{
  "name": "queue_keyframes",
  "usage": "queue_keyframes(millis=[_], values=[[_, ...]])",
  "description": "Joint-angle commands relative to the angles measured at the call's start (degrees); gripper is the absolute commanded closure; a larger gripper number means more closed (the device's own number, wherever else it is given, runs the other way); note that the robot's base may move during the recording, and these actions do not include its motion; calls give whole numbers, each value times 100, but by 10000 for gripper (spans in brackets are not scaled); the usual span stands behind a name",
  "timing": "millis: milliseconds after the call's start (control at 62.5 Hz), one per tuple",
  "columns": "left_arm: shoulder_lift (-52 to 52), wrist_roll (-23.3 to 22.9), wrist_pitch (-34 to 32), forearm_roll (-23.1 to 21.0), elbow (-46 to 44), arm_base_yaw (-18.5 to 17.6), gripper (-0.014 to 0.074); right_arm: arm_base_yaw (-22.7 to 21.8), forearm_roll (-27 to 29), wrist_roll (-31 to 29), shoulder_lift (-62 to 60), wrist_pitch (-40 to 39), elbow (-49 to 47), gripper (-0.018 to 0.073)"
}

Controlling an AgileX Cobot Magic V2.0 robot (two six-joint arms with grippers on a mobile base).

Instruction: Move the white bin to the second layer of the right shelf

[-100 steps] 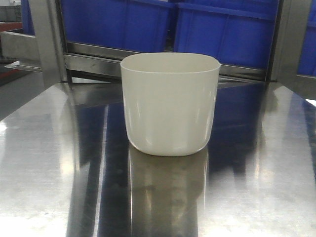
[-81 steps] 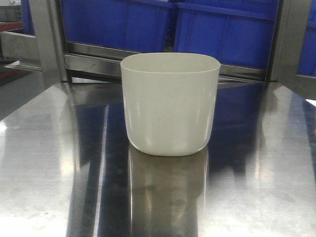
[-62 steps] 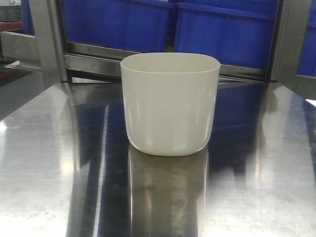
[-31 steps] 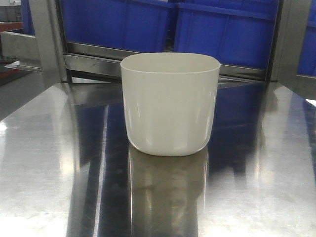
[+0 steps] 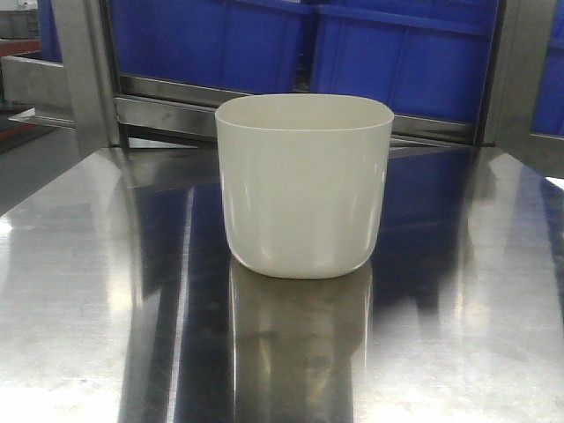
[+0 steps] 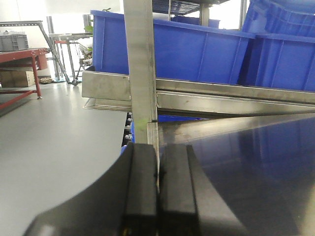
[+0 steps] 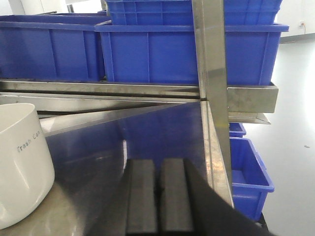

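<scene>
The white bin (image 5: 304,189) stands upright on the steel table (image 5: 79,300), mouth up, in front of the rack level that carries the blue crates (image 5: 405,62). Nothing touches it. The left gripper (image 6: 157,196) has its 2 fingers pressed together on nothing, low at the table's left edge beside a rack post (image 6: 140,73). The right gripper (image 7: 158,201) is likewise clenched and empty, with the bin off to its left, near but apart.

The step in hand, as I judge it, is the approach and grasp. Both grippers need to open before closing in. The tub is smooth, tapered and has no handles, so a squeeze on its sides would likely slip. Pinching the rim wall, 1 finger inside and 1 outside, looks safer, as does pressing from 2 opposite sides with both arms. Lift straight up before swinging past the posts. The right shelf second layer is probably outside these views, so I cannot place it.

Against the front view from 1.6 s ago, the bin keeps the same spot and pose.
</scene>
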Motion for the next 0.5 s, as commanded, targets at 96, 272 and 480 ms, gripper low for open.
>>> queue_keyframes(millis=[96,272,480], values=[[-76,-43,-499,-29,190,-19,512,-21,-6,-34,-110,-517,-93,503],[-76,-43,-499,-29,190,-19,512,-21,-6,-34,-110,-731,-93,503],[-76,-43,-499,-29,190,-19,512,-21,-6,-29,641,-30,-577,503]])
